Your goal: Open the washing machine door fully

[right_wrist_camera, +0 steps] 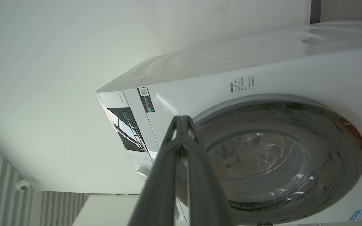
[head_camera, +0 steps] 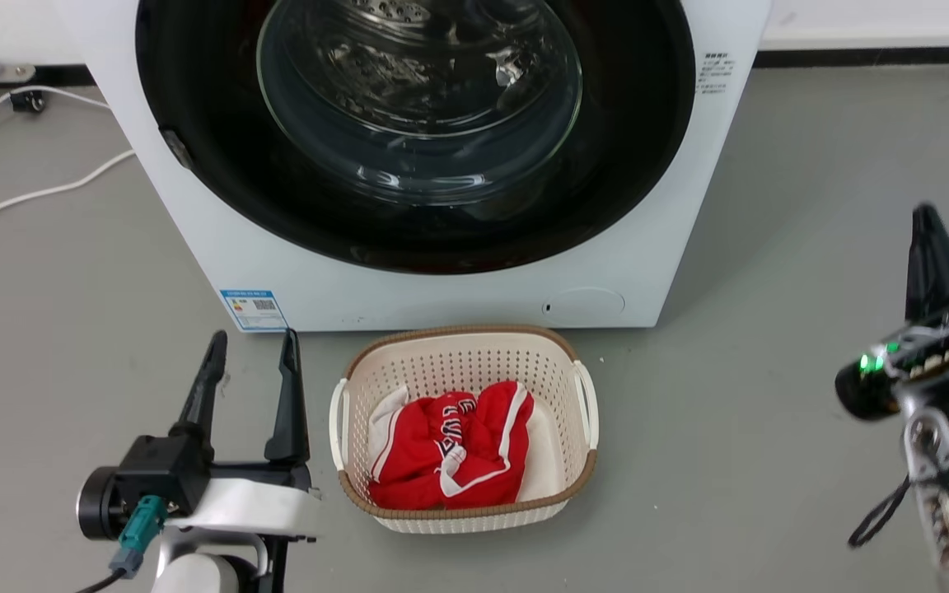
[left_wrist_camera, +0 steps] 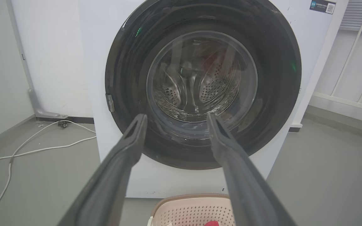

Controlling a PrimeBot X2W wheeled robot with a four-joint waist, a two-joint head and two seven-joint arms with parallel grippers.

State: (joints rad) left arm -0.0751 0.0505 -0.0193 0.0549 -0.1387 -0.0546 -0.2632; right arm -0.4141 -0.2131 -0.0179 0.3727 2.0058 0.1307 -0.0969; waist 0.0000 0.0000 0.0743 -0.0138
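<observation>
Pointing toward the washing machine [head_camera: 458, 301], the left gripper [head_camera: 253, 336] has its two dark fingers spread wide apart and grips nothing; it hovers before the machine's lower left corner, near the blue label [head_camera: 254, 310]. The right gripper [right_wrist_camera: 183, 119], off to the machine's right side, has its fingers pressed tip to tip, empty. The washing machine door [head_camera: 219, 189] lies flush against the machine's front, closed. Directly before the machine stands a cream basket [head_camera: 466, 333] containing a red garment [head_camera: 450, 449].
</observation>
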